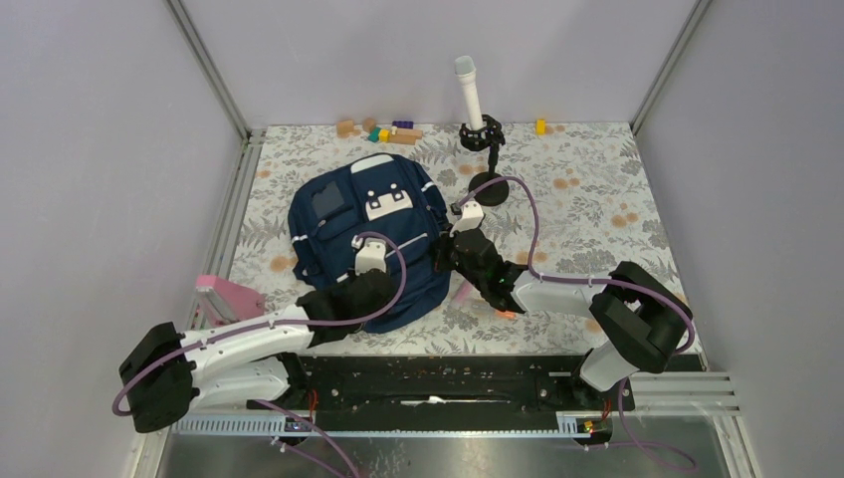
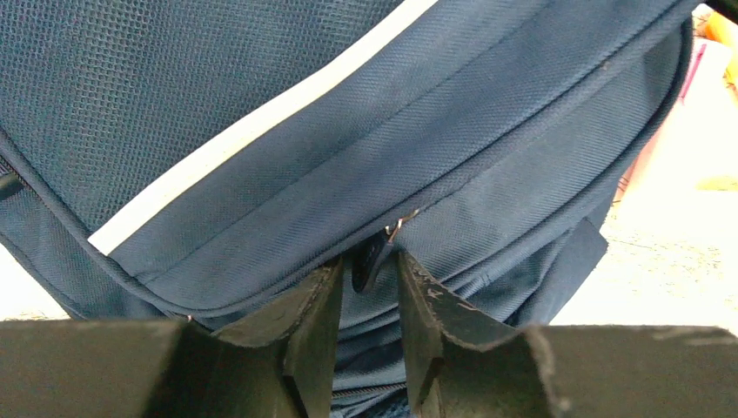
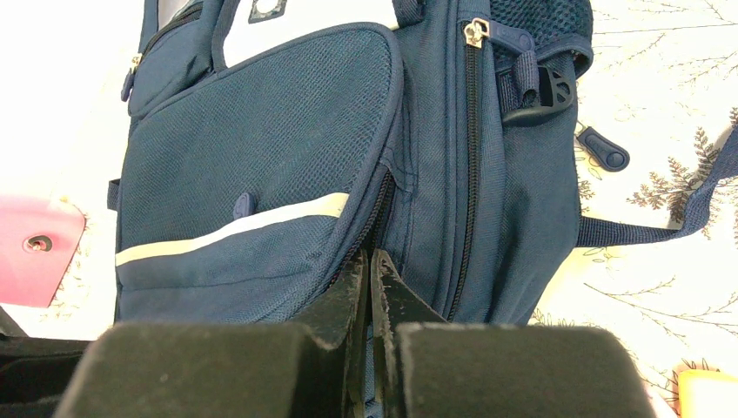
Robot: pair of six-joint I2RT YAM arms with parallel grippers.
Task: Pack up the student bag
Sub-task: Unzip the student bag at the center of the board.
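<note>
Presently, the left gripper [image 2: 369, 261] stands partly open, its fingers flanking a dark zipper pull [image 2: 379, 244] without clamping it. The right gripper [image 3: 368, 254] is closed, tips against a pocket seam. The large navy blue fabric backpack [image 1: 338, 234] lies flat mid-table on the floral-patterned cloth [image 1: 597, 199]. Small coloured blocks [image 1: 388, 129] sit beyond it.

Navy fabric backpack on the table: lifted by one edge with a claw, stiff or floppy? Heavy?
Likely floppy: the navy blue fabric backpack is soft cloth, creased around its zipper. Probably light, since its panels look slack rather than stuffed. Its loose dark strap may trail and snag.
</note>
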